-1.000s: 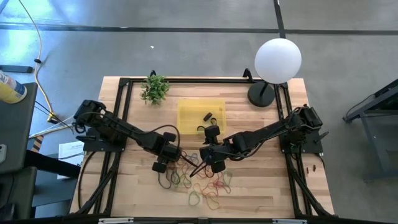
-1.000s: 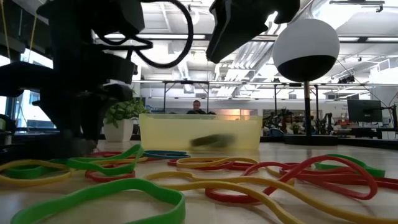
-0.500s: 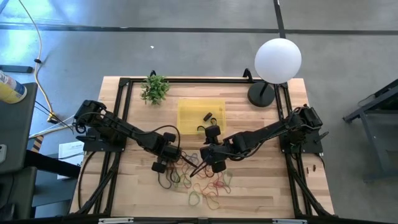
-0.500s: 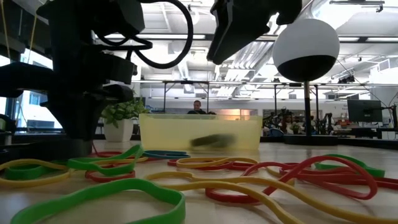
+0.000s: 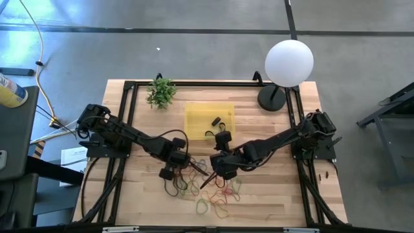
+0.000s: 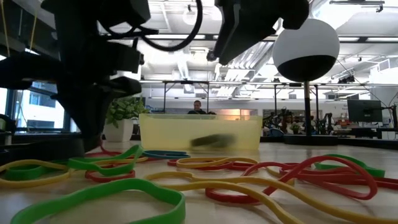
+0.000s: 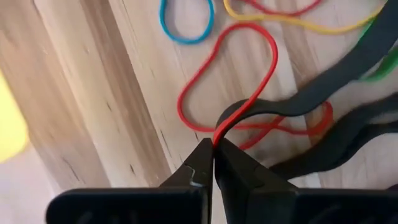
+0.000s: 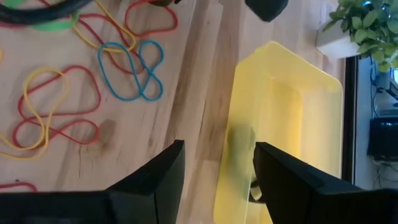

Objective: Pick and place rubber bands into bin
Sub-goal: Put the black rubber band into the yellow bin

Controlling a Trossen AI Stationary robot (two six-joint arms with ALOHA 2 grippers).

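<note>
Wooden counter [image 5: 272, 194] carries everything: the yellow translucent bin [image 5: 209, 117] sits toward the far middle, and the loose rubber bands [image 5: 217, 197] lie in a scatter on the near side of it, between the two arms. From the scatter the bin lies straight away across bare wood, nothing between.

Left pincer [image 7: 213, 154] is clenched on a red rubber band [image 7: 249, 74]; the wrist view shows the tips pinching one end of the loop, and the rest of it trails flat on the wood away from the tips, so its long axis runs roughly in line with the pincer. A blue band [image 7: 186, 22] lies just beyond the red one, apart from it. A black band [image 7: 323, 93] crosses close by and may overlap the red loop; the overlap is hard to judge here.

In the high view the left pincer [image 5: 183, 167] is low at the left edge of the scatter, and the bin lies up and to the right of it. The coming move looks like opening the left pincer again, still down at the scatter.

Right pincer [image 8: 214, 171] hangs released above the counter, holding nothing, and looks straight at the bin [image 8: 283, 124] and the dark object [image 8: 239, 140] inside. It sits nearer the bin than the left one, but the band is in the left.
</note>
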